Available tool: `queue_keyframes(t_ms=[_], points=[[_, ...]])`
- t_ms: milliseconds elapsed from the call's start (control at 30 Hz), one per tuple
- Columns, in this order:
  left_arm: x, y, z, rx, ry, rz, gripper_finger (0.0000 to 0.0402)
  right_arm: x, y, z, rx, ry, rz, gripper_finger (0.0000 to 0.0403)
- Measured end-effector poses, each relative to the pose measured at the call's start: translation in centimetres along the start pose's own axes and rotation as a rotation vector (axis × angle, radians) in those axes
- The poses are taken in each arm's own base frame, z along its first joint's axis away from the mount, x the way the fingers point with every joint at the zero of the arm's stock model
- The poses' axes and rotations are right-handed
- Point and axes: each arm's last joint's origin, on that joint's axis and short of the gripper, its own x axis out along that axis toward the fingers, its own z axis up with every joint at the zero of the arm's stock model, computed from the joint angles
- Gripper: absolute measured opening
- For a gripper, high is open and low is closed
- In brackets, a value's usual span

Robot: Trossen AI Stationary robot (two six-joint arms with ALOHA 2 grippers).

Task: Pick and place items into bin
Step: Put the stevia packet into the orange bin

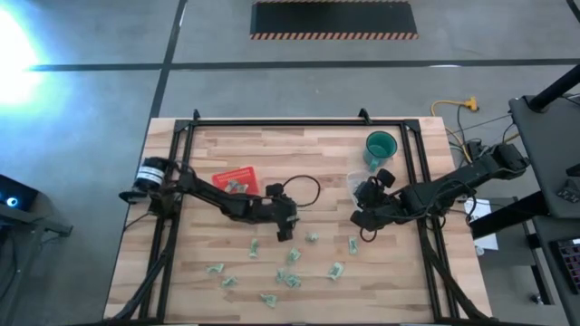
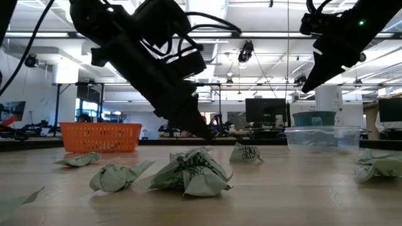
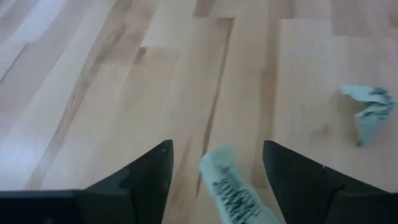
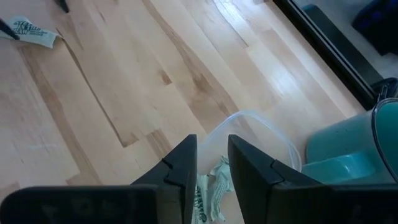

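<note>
On the pale wooden plank table (image 1: 227, 145), the left gripper (image 1: 286, 230) sits low near the middle. In the left wrist view its two dark fingers (image 3: 146, 180) stand wide apart, with one crumpled pale green-and-white wrapper piece (image 3: 233, 190) lying between them on the wood; whether either finger touches it cannot be told, and its near end is cut off by the frame edge. A second wrapper piece (image 3: 368, 109) lies well apart from it.

The right gripper (image 1: 367, 217) hangs over the table's right half, just beside a clear plastic tub (image 1: 358, 183). In the right wrist view its fingers (image 4: 180, 168) stand narrowly apart. Green-and-white wrapper material (image 4: 211, 186) shows through the gap and below, partly hidden by the fingers, so a grip on it cannot be confirmed. The tub's rim (image 4: 261, 121) is partly covered by the same fingers.

Counted from above:
- About twelve loose wrapper pieces (image 1: 290, 272) are scattered over the near half of the table; several are too small to separate.
- One orange mesh basket (image 1: 236, 177), with a few pieces in it, partly hidden by the left arm.
- One teal round cup (image 1: 381, 147) near the tub.

In the low view the orange mesh basket (image 2: 100, 137) stands toward the far side of the table, and four wrapper pieces (image 2: 188, 172) lie in front; more are cut off at the edges.
</note>
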Motion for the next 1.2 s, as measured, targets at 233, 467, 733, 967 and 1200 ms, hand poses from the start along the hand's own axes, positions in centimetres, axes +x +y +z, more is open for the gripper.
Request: queue_keyframes(t_ms=[233, 467, 733, 967, 1200], points=[[0.07, 0.39, -0.03, -0.035, 0.068, 0.012, 0.0248, 0.00, 0.03, 0.03, 0.002, -0.003, 0.002, 0.0071], [0.12, 0.19, 0.09, -0.037, 0.082, -0.039, 0.0248, 0.00, 0.05, 0.05, 0.002, -0.004, 0.004, 0.0068], [0.11, 0.10, -0.09, -0.032, 0.100, -0.078, 0.0248, 0.00, 0.07, 0.07, 0.003, -0.006, 0.005, 0.0068], [0.08, 0.16, -0.39, -0.024, 0.129, -0.073, 0.0248, 0.00, 0.07, 0.08, 0.004, -0.007, 0.006, 0.0068], [0.07, 0.18, -0.67, -0.016, 0.151, -0.077, 0.0248, 0.00, 0.08, 0.09, 0.004, -0.008, 0.006, 0.0068]])
